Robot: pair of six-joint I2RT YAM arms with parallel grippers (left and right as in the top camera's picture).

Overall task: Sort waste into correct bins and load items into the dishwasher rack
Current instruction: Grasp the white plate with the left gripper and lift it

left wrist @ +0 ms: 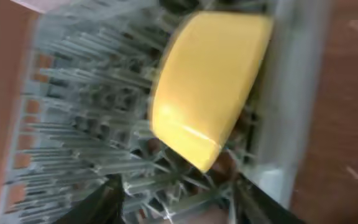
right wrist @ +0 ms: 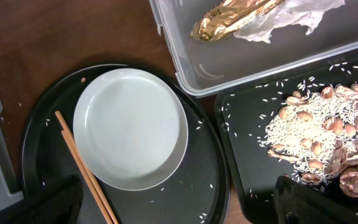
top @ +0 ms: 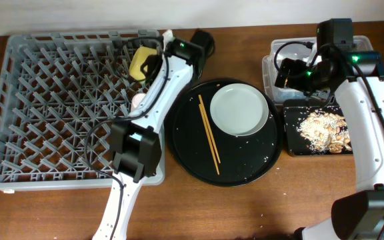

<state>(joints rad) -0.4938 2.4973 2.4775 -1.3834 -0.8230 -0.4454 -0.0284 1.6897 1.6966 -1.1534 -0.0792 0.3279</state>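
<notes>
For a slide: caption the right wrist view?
Plate and chopsticks on round tray; wrapper and paper in tub, scraps in black tray.

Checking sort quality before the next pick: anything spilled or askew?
Yes. Rice grains are scattered over the round black tray and onto the table, outside the food-scrap tray. The yellow bowl leans on its side at the edge of the dishwasher rack, not seated squarely.

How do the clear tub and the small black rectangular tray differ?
The clear tub is see-through with taller walls; the black tray is opaque and shallow. The tub holds a gold wrapper and crumpled white paper; the tray holds rice and food scraps. Both are rectangular, side by side.
</notes>
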